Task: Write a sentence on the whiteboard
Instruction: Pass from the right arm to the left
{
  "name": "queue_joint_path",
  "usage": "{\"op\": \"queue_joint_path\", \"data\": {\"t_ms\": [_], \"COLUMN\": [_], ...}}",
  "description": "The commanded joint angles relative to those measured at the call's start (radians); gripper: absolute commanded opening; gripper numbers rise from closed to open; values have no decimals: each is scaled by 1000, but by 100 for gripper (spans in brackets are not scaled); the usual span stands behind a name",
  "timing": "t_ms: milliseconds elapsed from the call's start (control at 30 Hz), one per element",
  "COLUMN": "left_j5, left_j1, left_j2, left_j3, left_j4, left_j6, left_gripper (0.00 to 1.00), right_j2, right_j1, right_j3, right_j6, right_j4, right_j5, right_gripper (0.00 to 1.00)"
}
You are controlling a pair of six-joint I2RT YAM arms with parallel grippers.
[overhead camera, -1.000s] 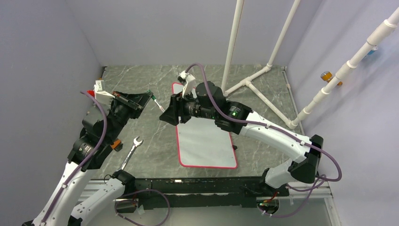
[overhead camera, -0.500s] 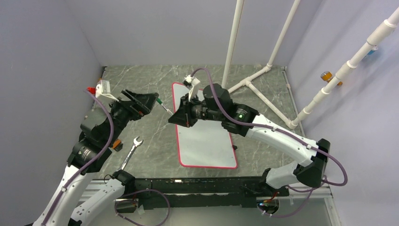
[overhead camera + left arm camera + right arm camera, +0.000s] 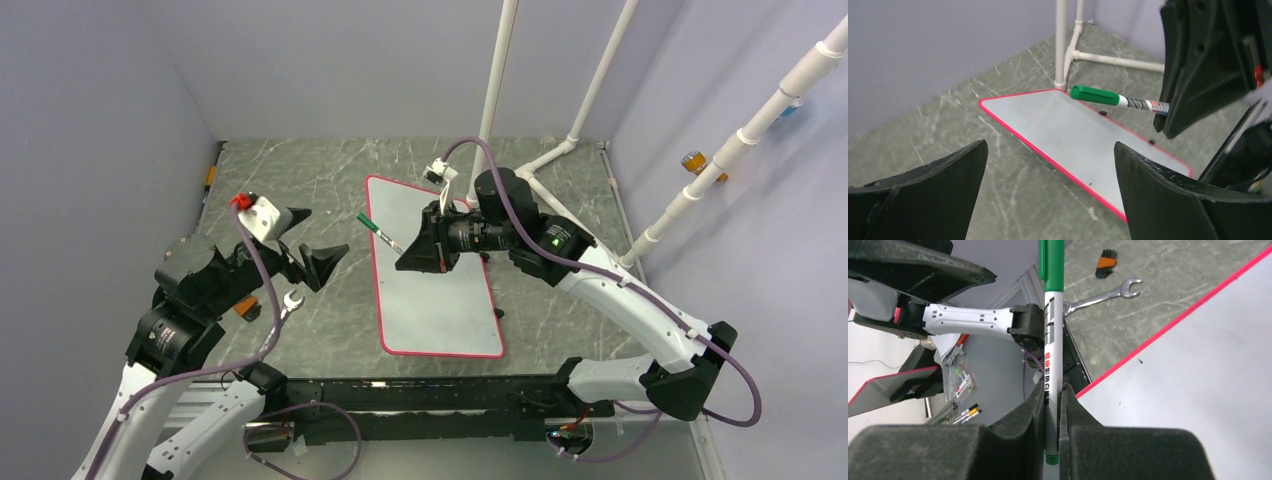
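The whiteboard lies flat on the table, white with a thin red rim; its surface looks blank and no sentence shows on it. Above the board's far left part, my right gripper is shut on a green-capped marker. In the right wrist view the marker stands pinched between the pads, its cap pointing away from the gripper. My left gripper hangs left of the board, open and holding nothing. The left wrist view shows its jaws wide apart, with the marker ahead.
A silver wrench and a small orange-and-black thing lie on the table under the left arm. A white pipe frame stands just behind and right of the board. A small black piece sits by the board's right edge.
My left gripper has opened, let go of the marker and drawn back slightly toward the near side. My right gripper has shut on the marker and carried it right, over the board.
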Motion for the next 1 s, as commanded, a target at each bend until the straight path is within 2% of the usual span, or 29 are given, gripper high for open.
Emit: {"op": "queue_joint_path", "data": {"t_ms": [0,100,200,300,400,600,800,867,967], "left_j5": [161,195,239,298,294,276,114,55,-3], "left_j1": [-3,-5,-7,-17,-29,-93,-227,-271,-320], "left_j2": [-17,-48,-58,-63,-50,40,141,171,220], "left_j3": [-21,-66,-86,-111,-116,-71,-59,-58,-28], "left_j4": [34,75,57,24,60,3,-60,-62,-76], "left_j6": [335,502,708,914,939,1017,1100,1121,1124], "left_gripper": [99,99,95,99,99,86,87,82,67], "right_j2": [3,19,40,64,92,128,152,158,165], "right_j1": [-3,-4,-4,-3,-4,-4,-2,-2,-2], "right_j3": [56,67,89,94,99,124,157,169,187], "right_j6": [20,42,54,75,83,88,76,66,36], "right_j4": [-90,-111,-145,-151,-158,-164,-187,-204,-253], "right_j5": [-21,-21,-9,-20,-32,-61,-84,-89,-82], "right_gripper": [0,0,0,0,0,0,0,0,0]}}
